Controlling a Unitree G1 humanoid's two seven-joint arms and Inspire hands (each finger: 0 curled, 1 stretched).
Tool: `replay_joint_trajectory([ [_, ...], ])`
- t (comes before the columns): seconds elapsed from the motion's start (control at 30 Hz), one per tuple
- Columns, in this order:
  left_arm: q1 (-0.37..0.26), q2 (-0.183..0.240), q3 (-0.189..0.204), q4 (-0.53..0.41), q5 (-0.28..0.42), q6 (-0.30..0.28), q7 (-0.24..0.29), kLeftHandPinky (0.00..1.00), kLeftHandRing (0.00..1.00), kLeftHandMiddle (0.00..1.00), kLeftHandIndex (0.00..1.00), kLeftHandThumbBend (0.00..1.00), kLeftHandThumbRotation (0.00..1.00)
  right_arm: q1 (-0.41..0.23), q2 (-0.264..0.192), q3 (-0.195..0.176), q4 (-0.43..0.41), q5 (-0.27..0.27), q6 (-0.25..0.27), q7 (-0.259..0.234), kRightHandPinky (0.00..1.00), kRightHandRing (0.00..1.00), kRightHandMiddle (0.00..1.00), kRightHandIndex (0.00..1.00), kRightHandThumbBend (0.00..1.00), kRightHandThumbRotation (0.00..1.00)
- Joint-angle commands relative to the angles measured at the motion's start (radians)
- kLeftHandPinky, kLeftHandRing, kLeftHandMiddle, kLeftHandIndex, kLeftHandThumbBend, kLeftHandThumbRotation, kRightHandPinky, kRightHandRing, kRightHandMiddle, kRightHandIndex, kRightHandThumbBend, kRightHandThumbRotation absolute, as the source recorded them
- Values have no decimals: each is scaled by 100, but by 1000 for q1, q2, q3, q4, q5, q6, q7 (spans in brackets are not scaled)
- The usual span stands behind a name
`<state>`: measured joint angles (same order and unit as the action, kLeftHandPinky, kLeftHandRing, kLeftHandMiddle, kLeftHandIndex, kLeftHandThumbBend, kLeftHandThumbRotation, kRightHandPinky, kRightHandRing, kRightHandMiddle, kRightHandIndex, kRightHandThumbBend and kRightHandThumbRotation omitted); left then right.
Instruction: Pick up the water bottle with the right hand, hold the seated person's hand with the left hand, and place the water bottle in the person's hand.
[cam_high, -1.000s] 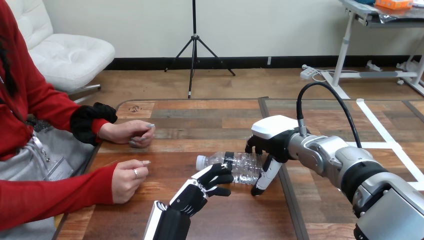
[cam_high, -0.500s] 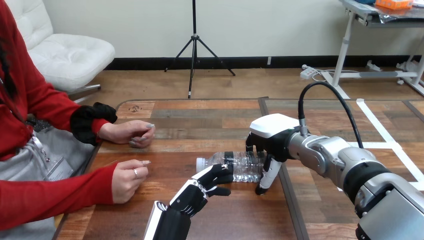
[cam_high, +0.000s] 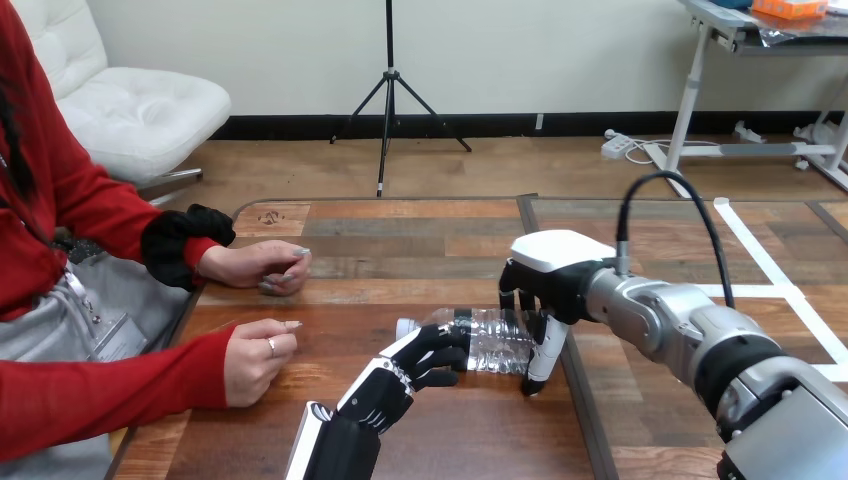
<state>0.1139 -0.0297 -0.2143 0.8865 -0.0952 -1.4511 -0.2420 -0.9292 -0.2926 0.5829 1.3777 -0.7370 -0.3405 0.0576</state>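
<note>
A clear water bottle (cam_high: 485, 338) with a white cap lies on its side in the middle of the wooden table (cam_high: 400, 235), cap pointing left. My right hand (cam_high: 548, 290) is over its right end, fingers curled down behind it and thumb down in front, closed round it. My left hand (cam_high: 405, 375) hovers just in front of the bottle's neck with loosely bent fingers, holding nothing. The person's hand at the view's left (cam_high: 255, 355) rests loosely closed on the table, apart from my left hand. Their other hand (cam_high: 262, 266) rests farther back.
The person sits at the table's left side, with both forearms over its left edge. A dark seam (cam_high: 575, 400) runs front to back through the table just right of the bottle.
My right hand has shifted right and lowered, closing round the bottle's right end. The bottle has slid slightly toward me. My left hand has stayed nearly still by the bottle's neck.
</note>
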Motion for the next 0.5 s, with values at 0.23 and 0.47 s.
replay_joint_trajectory([
  [0.23, -11, 17, -14, 13, -63, -9, -36, 72, 79, 83, 82, 100, 71, 64, -24, -68, -10, 71, 2, 3, 23, 28, 36, 40, 92, 0],
  [0.47, -15, 21, 0, 16, -64, -11, -50, 73, 79, 83, 82, 100, 71, 73, -27, -106, -15, 112, -1, -1, 21, 26, 36, 40, 92, 0],
])
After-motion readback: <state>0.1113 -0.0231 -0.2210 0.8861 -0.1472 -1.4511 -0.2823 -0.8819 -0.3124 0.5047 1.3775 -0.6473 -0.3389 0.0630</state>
